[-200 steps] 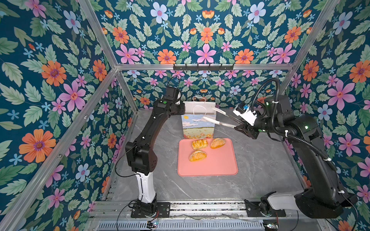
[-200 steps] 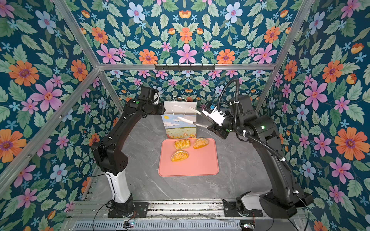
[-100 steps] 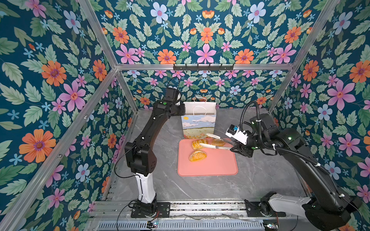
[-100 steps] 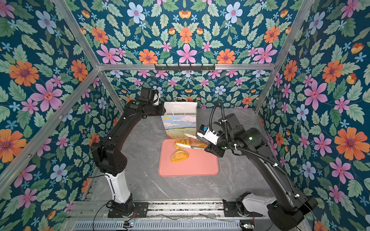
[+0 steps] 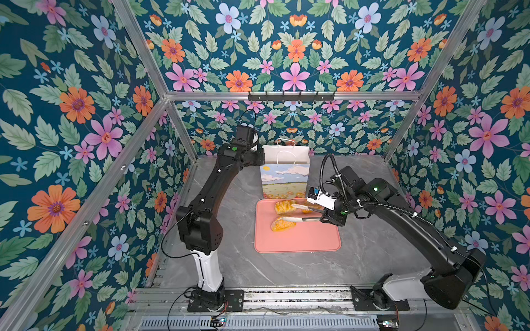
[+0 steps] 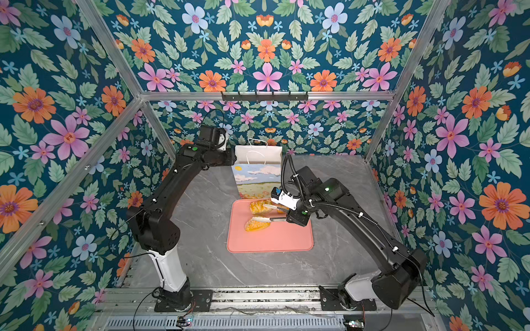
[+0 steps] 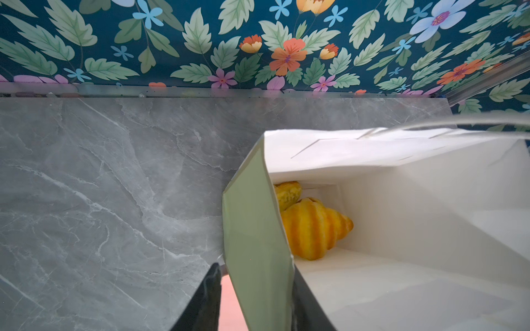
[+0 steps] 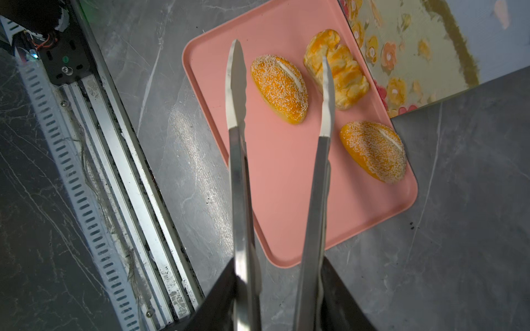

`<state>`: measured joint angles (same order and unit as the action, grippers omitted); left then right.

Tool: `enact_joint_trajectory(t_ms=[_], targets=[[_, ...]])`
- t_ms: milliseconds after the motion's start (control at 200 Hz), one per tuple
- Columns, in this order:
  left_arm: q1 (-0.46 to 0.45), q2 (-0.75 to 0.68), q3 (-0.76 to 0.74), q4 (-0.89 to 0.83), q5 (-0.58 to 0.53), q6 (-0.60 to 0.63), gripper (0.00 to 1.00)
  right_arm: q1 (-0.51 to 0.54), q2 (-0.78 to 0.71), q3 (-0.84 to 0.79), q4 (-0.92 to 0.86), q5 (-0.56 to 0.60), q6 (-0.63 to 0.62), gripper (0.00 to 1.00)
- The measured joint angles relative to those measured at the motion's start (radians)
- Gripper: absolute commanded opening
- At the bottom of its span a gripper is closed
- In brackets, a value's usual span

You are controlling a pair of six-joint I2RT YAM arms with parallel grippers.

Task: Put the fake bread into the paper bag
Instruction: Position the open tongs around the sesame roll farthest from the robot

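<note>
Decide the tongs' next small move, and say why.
Probably lower the tongs around the roll between their open tips, then squeeze. They hover empty over the tray, which also carries a second roll and a pastry, and the left gripper holds the bag open.

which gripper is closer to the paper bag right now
Left. The left gripper clamps a side wall of the paper bag; the right gripper holds tongs out over the pink tray in front of it.
</note>
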<state>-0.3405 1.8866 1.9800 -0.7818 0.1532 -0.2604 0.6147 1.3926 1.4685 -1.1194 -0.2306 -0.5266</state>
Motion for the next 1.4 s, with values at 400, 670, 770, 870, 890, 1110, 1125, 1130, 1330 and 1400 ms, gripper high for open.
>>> enact_joint_trajectory(t_ms=[400, 670, 770, 870, 890, 1110, 1125, 1130, 1330, 1400], targets=[[0.000, 0.001, 0.024, -0.012, -0.016, 0.000, 0.38, 0.006, 0.121, 0.019, -0.011, 0.020, -0.012, 0.44], [0.000, 0.002, 0.024, -0.013, 0.003, -0.001, 0.38, 0.006, 0.160, 0.040, -0.012, 0.076, -0.055, 0.44], [0.000, 0.002, 0.023, -0.013, 0.003, -0.003, 0.38, 0.006, 0.171, 0.047, -0.012, 0.079, -0.075, 0.45], [0.000, 0.003, 0.021, -0.012, 0.003, -0.003, 0.38, 0.006, 0.175, 0.048, -0.011, 0.078, -0.088, 0.46], [0.000, 0.004, 0.021, -0.012, 0.003, -0.003, 0.38, 0.006, 0.177, 0.049, -0.010, 0.077, -0.092, 0.46], [0.000, 0.008, 0.004, -0.006, 0.017, -0.003, 0.38, 0.006, 0.206, 0.042, 0.008, 0.072, -0.121, 0.46], [0.000, 0.008, 0.003, -0.006, 0.019, -0.003, 0.38, 0.006, 0.208, 0.041, 0.010, 0.072, -0.123, 0.46], [0.000, 0.008, 0.002, -0.006, 0.019, -0.003, 0.38, 0.006, 0.209, 0.040, 0.011, 0.072, -0.124, 0.46], [0.000, 0.008, 0.000, -0.004, 0.028, -0.003, 0.38, 0.004, 0.235, 0.036, 0.032, 0.074, -0.132, 0.47], [0.000, 0.008, -0.003, -0.003, 0.029, -0.003, 0.38, 0.004, 0.241, 0.035, 0.039, 0.077, -0.132, 0.47]])
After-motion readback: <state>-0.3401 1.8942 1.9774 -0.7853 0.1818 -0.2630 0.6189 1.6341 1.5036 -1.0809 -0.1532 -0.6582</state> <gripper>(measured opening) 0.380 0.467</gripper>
